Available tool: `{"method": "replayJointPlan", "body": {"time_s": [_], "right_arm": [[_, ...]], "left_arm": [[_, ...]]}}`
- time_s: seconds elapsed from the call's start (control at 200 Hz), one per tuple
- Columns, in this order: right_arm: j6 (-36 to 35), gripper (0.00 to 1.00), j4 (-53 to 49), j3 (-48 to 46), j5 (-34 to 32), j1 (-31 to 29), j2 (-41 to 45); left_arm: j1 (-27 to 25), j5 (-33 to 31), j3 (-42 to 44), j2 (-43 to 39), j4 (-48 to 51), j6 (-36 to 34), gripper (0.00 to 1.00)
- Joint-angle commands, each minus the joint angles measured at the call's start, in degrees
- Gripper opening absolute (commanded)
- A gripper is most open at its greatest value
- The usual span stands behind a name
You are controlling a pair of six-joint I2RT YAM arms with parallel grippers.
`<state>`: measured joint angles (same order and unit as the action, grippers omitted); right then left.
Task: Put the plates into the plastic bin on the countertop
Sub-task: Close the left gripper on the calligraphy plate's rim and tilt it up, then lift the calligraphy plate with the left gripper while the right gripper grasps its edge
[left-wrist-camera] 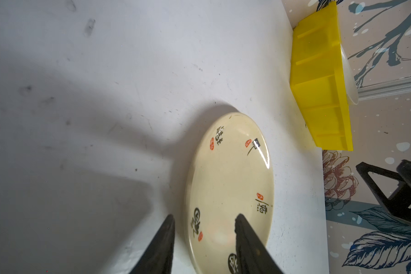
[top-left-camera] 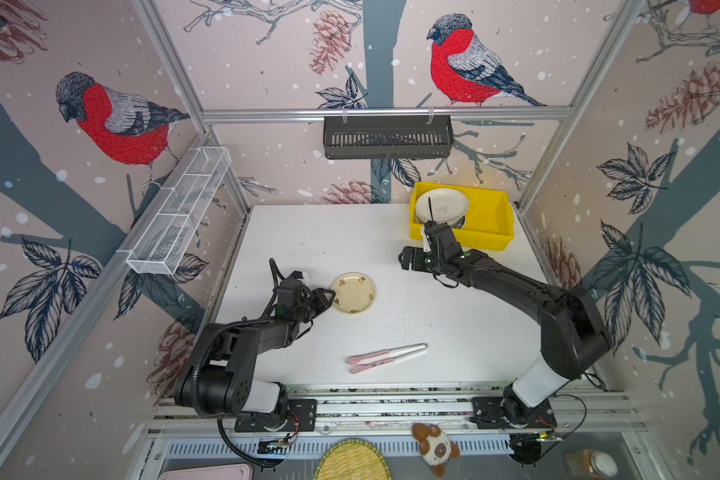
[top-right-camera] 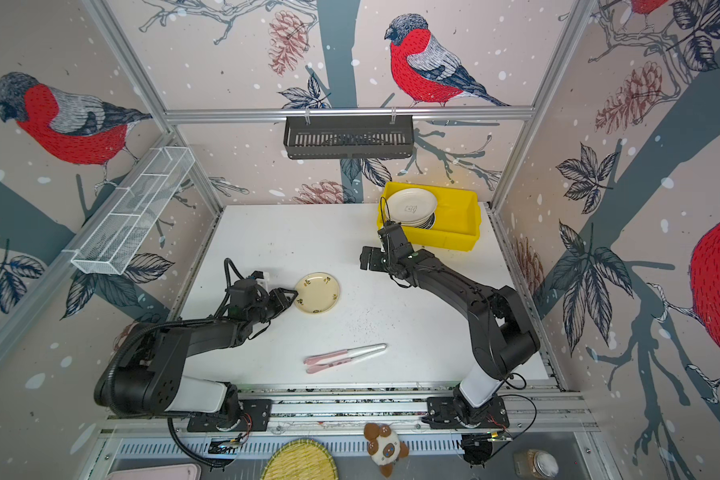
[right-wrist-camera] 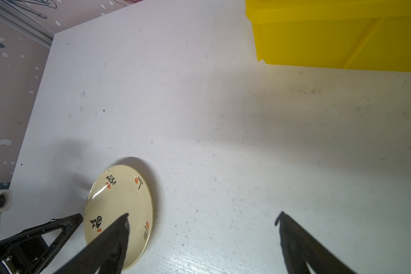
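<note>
Cream plate [top-left-camera: 353,292] lies flat, left of the surface's [top-left-camera: 308,241] middle. My left gripper [left-wrist-camera: 204,218] straddles its left rim, jaws narrowed; biting or not, I can't tell. Right gripper [right-wrist-camera: 203,214] hangs spread wide and empty, near the yellow bin [top-left-camera: 489,220] in the far right corner, stacked plates [top-left-camera: 443,203] inside.

The white countertop [top-left-camera: 433,316] carries a cream plate [top-left-camera: 353,293], a yellow bin [top-left-camera: 474,239] at the back, and a pair of pink-handled tongs [top-left-camera: 385,358]
</note>
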<state>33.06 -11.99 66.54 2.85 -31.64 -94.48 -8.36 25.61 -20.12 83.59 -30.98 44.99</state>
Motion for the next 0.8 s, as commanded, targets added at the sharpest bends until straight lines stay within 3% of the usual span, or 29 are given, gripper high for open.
{"method": "replayJointPlan", "body": {"time_s": [0.0, 0.075, 0.475, 0.66, 0.795], "right_arm": [[-0.09, 0.98, -0.58, -0.01, -0.74, 0.17, 0.42], [-0.19, 0.98, -0.67, -0.01, -0.62, 0.26, 0.69], [0.25, 0.98, -0.23, -1.68, -0.33, 1.05, 1.40], [0.41, 0.98, 0.12, -2.28, -0.41, 1.23, 1.99], [0.52, 0.98, 0.47, -2.99, -0.06, 1.49, 2.45]], "left_arm": [[0.16, 4.28, -0.53, 2.93, -5.50, 0.25, 0.34], [0.19, 4.61, -0.58, 4.23, -6.70, 0.62, 0.29], [-0.31, 1.24, -2.63, 7.41, -4.40, -1.13, 0.21], [-2.72, -2.28, -4.97, 6.67, 0.10, -3.52, 0.07], [-3.23, -1.04, -6.03, 7.33, -0.12, -3.21, 0.00]]}}
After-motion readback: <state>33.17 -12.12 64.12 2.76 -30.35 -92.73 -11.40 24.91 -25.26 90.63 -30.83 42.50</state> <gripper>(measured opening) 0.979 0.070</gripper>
